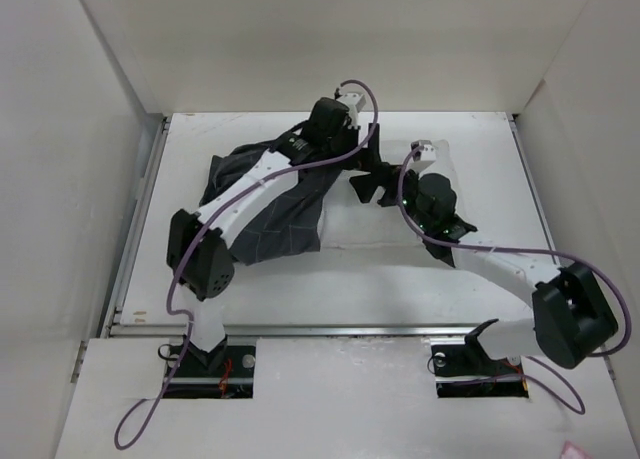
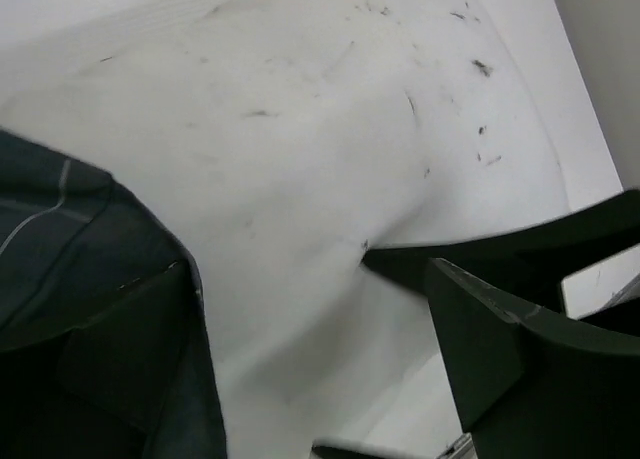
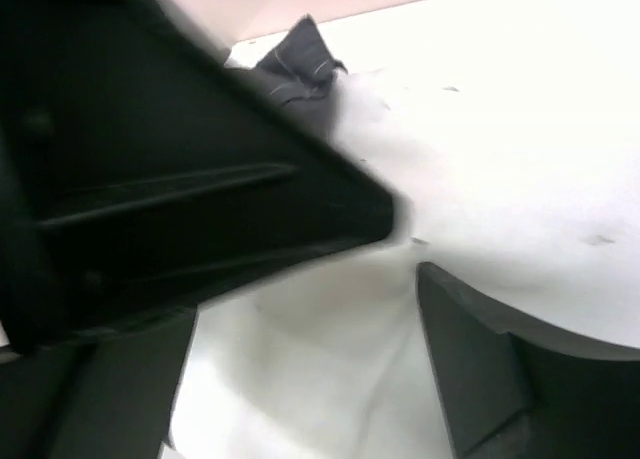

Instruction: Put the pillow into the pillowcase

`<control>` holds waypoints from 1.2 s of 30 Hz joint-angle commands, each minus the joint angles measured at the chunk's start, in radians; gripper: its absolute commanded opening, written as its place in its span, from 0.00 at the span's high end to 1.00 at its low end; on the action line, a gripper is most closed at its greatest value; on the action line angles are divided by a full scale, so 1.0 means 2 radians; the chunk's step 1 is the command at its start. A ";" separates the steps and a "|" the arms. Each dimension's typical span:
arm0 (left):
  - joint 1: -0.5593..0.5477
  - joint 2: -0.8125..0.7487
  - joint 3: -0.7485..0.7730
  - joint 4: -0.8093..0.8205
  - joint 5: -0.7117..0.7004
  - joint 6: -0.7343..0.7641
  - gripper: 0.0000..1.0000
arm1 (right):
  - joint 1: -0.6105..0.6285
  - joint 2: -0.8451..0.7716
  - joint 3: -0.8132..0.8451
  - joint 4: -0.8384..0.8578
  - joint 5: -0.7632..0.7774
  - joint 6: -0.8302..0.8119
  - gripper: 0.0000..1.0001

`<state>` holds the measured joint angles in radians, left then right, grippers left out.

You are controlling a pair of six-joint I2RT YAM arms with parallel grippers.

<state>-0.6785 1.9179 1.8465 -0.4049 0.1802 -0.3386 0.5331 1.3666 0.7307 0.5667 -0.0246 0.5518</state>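
Both arms reached over the tabletop's middle.
Left gripper [image 2: 290, 299] jaws wide, over pillow [image 2: 300, 129] at pillowcase [image 1: 270, 214] edge; right gripper [image 3: 405, 249] jaws apart, over pillow; neither gripped anything.

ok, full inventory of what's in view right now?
pillow: 1, off-white with dark specks, centre-right of table
pillowcase: 1, charcoal with light grid, crumpled against pillow's left end
table: 1, white, under everything
enclosure walls: 3, white, at left, back and right
cables: 2, purple, one along each arm
left arm: 1, white and black, reaching over pillowcase
right arm: 1, white and black, reaching in from right
left gripper: 1, black, open over pillow at pillowcase edge
right gripper: 1, black, open over pillow
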 commanded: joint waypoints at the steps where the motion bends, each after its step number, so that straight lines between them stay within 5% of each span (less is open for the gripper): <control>1: -0.015 -0.119 -0.038 0.014 -0.051 0.011 0.00 | 0.003 -0.051 0.047 -0.073 0.077 -0.047 0.02; 9: -0.036 -0.301 -0.212 0.037 -0.151 -0.048 0.00 | -0.012 -0.087 0.116 -0.133 0.161 -0.136 0.00; 15: -0.040 -0.387 -0.333 0.037 -0.162 -0.101 0.00 | -0.038 0.061 0.291 -0.234 0.030 -0.202 0.00; 21: -0.040 -0.366 -0.401 0.054 -0.156 -0.138 0.00 | -0.048 0.228 0.432 -0.321 -0.047 -0.225 0.01; 28: -0.010 -0.280 -0.387 0.097 -0.155 -0.121 0.00 | -0.071 0.250 0.383 -0.331 -0.061 -0.201 0.11; 36: 0.037 -0.187 -0.294 0.138 -0.141 -0.031 0.00 | -0.089 0.141 0.232 -0.318 -0.010 -0.150 0.11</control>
<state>-0.6579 1.4990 1.1587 -0.2417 -0.0891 -0.4919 0.3622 1.7260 1.2510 -0.0025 -0.0814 0.2119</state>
